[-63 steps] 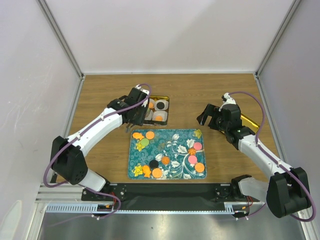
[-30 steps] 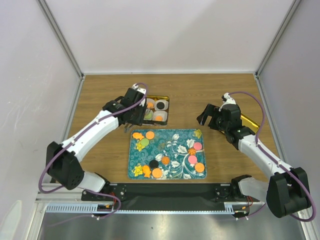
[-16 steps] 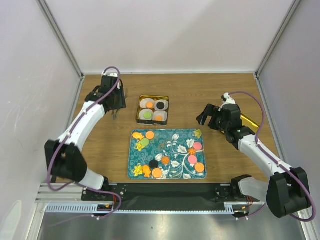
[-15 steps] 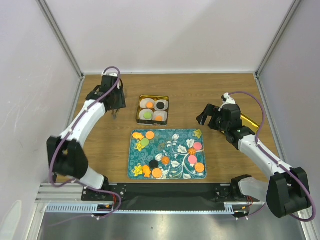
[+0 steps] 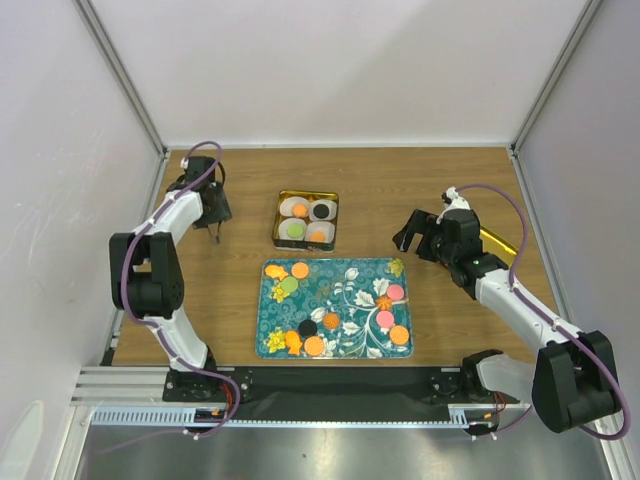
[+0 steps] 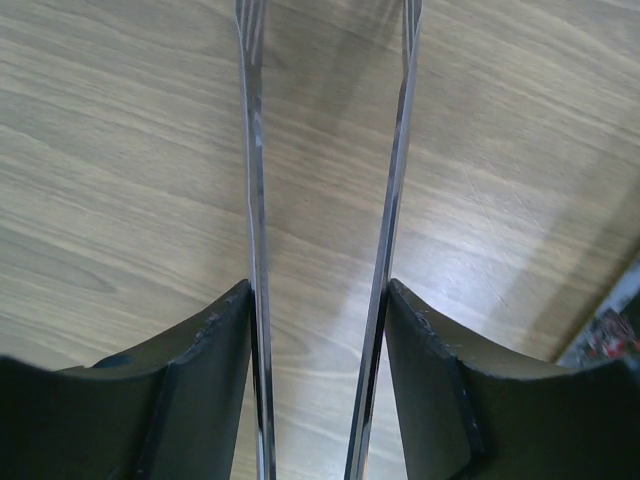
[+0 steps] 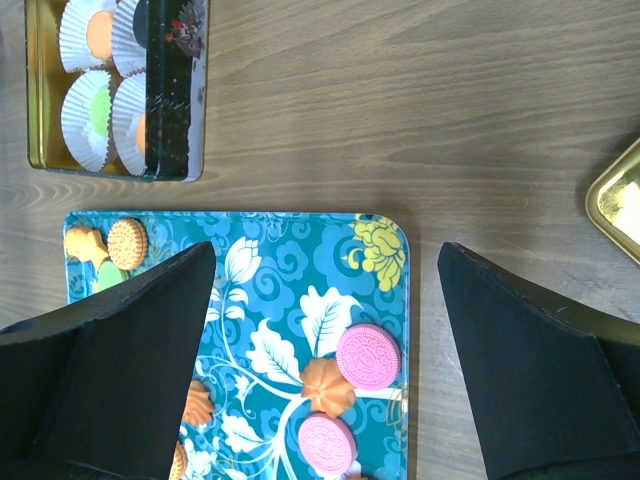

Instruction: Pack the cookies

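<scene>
Several cookies lie on the blue floral tray [image 5: 335,262]: orange [image 5: 300,270], green [image 5: 288,285], black [image 5: 307,327] and pink [image 5: 396,292]. The gold tin [image 5: 306,193] behind the tray holds white paper cups, each with one cookie. My left gripper [image 5: 213,222] is at the far left over bare wood, well away from the tin. It [image 6: 318,290] is part open, holding metal tongs [image 6: 255,150], whose blades stand apart with nothing between them. My right gripper [image 5: 415,232] hangs open and empty above the tray's far right corner [image 7: 325,250], with a pink cookie [image 7: 369,357] below it.
A gold lid [image 5: 497,245] lies right of the right gripper and shows in the right wrist view [image 7: 620,200]. The tin [image 7: 35,100] and tray [image 7: 300,250] also show there. Enclosure walls stand on the left, right and back.
My left arm has swung from over the tin to the far left of the table, carrying the tongs. The right arm has not moved.
</scene>
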